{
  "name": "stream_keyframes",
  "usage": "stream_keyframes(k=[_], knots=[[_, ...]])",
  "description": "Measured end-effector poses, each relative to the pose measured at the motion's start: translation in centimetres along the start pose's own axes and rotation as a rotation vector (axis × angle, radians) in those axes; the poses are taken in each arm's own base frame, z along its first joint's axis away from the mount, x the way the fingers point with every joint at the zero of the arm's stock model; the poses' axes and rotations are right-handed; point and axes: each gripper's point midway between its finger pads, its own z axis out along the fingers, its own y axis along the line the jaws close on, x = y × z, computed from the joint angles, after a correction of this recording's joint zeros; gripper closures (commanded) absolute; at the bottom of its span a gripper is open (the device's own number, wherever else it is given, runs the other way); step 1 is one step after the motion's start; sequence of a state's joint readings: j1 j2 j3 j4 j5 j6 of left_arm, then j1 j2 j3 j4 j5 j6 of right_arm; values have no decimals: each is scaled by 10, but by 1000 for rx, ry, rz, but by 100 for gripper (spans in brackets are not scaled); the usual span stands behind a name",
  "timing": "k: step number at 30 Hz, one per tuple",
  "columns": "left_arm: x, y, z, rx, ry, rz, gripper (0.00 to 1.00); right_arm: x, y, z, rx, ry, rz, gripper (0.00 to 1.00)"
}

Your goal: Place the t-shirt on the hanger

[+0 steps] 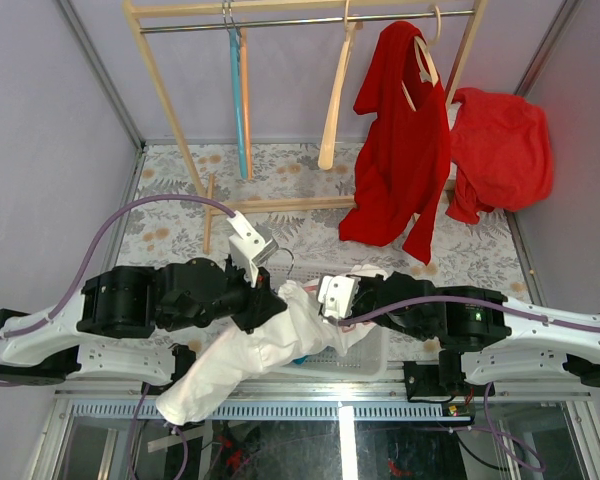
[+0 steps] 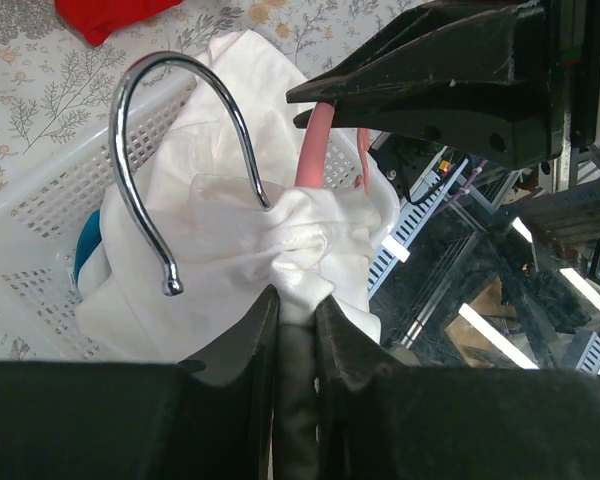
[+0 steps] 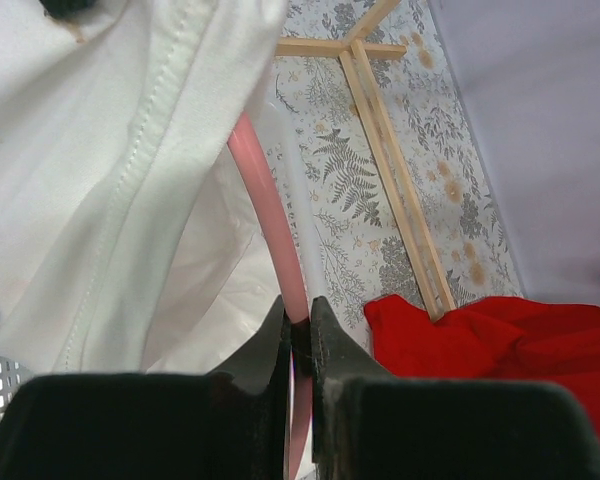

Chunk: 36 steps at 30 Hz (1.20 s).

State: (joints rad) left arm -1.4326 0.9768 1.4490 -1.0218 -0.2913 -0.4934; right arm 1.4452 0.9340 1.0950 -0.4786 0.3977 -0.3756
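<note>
The white t-shirt (image 1: 242, 365) hangs bunched between both arms and droops over the table's near edge. My left gripper (image 2: 297, 297) is shut on a gathered fold of the t-shirt (image 2: 230, 240), just below the hanger's metal hook (image 2: 140, 150). The pale pink hanger (image 3: 265, 200) runs under the cloth. Its arm is pinched in my shut right gripper (image 3: 298, 312). In the top view the left gripper (image 1: 265, 300) and right gripper (image 1: 332, 298) sit close together above a white basket (image 1: 365, 360). Most of the hanger is hidden by fabric.
A wooden rack (image 1: 300, 20) at the back carries a light blue hanger (image 1: 238, 100), a wooden hanger (image 1: 332, 110) and a red garment (image 1: 395, 150); another red garment (image 1: 500, 150) lies at the right. The perforated basket (image 2: 40, 220) holds a blue cloth (image 2: 85, 245).
</note>
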Motion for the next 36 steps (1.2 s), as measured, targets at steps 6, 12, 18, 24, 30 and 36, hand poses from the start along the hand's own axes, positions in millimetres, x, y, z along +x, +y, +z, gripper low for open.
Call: stream_keyframes(k=[6,12,18,24,30,36], knots=[[-3,3,-1,-15,-18,-2,100,-3,-1,1,5,-9,-3,98],[-7,8,-1,-46,-33,6,100,-6,-4,1,22,-12,37,69],[-11,19,8,-138,-22,57,100,-67,-46,-31,118,-182,284,55],[-20,21,11,-180,-15,100,100,-69,-69,-64,191,-208,475,51],[-36,18,-7,-163,-44,103,100,-49,-58,-84,152,-164,660,42],[-62,9,-36,-100,-112,89,100,-31,-35,-104,45,-186,851,34]])
